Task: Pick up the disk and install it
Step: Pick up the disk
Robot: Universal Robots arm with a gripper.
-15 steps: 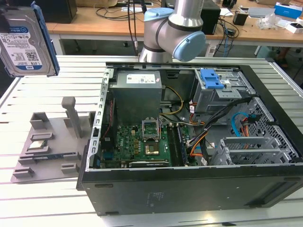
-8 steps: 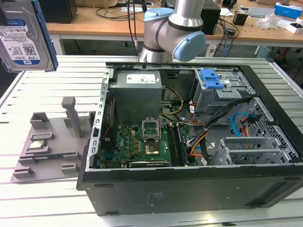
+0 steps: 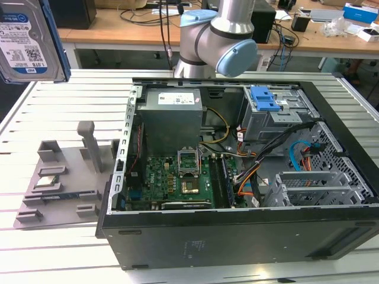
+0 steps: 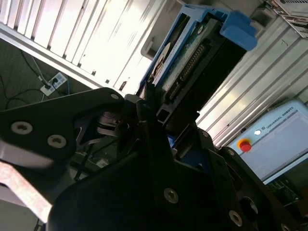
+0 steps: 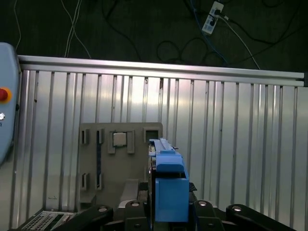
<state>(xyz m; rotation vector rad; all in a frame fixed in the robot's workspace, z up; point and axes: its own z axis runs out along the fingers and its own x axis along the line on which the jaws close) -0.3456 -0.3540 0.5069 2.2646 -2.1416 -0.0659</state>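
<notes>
Gripping: black two-finger gripper (image 4: 152, 100) is clamped tight on the flat rectangular silver metal disk (image 4: 192, 55) w/ blue plastic frame, seen in both wrist views.
Disk pose: held in the air clear of the table. It sits edge-on btwn the fingers in the first wrist view (image 5: 168, 187). In the exterior view (image 3: 26, 38) its white-and-blue label faces the camera, far to the exterior view's left.
Beyond disk: flat grey plastic fixture tray (image 5: 120, 159) w/ slots; small square silver chip (image 5: 119, 139) sits in one pocket.
Table: slatted aluminium tabletop (image 5: 231, 144) carries tray & PC.
PC: open black tower case (image 3: 237, 236) on its side, just beside the tray, motherboard exposed.
Cage: grey metal drive cage w/ blue plastic latch (image 3: 263, 99) in the case's far corner.
Arm: silver and pale-blue robot arm (image 3: 219, 41) behind the case.
Background: wooden desks (image 3: 118, 26) w/ cables.
</notes>
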